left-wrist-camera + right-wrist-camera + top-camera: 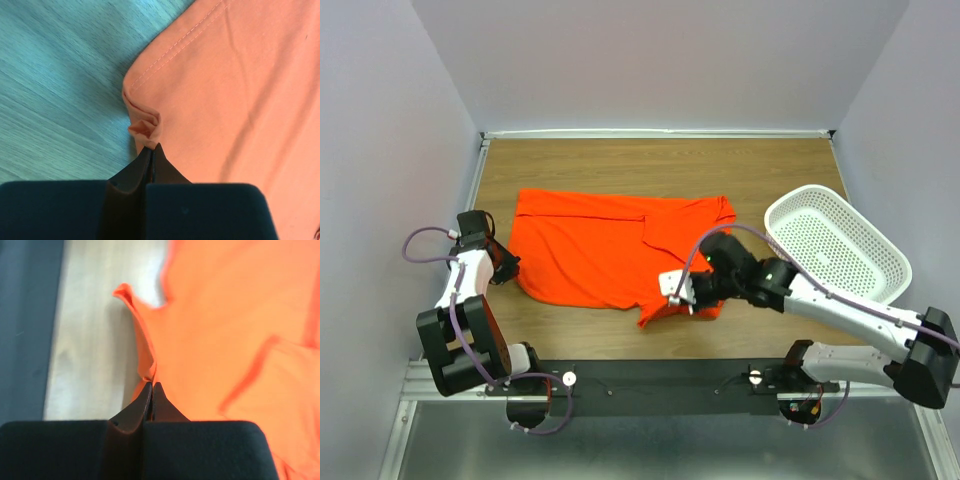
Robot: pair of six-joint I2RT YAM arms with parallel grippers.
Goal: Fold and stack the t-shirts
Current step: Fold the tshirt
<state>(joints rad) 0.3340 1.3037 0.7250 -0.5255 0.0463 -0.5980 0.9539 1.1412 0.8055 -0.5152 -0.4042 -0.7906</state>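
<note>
One bright orange t-shirt [605,245] lies spread on the wooden table, partly folded along its right side. My left gripper [512,268] is shut on the shirt's near left hem corner [145,127], the cloth bunched at the fingertips [161,159]. My right gripper [692,297] is shut on the shirt's near right edge [150,367], which is lifted and rumpled. The collar label does not show.
A white perforated plastic basket [840,245] stands tilted at the right, just behind my right arm. The table's dark front rail [650,380] runs along the near edge, and grey walls close in the left, back and right sides.
</note>
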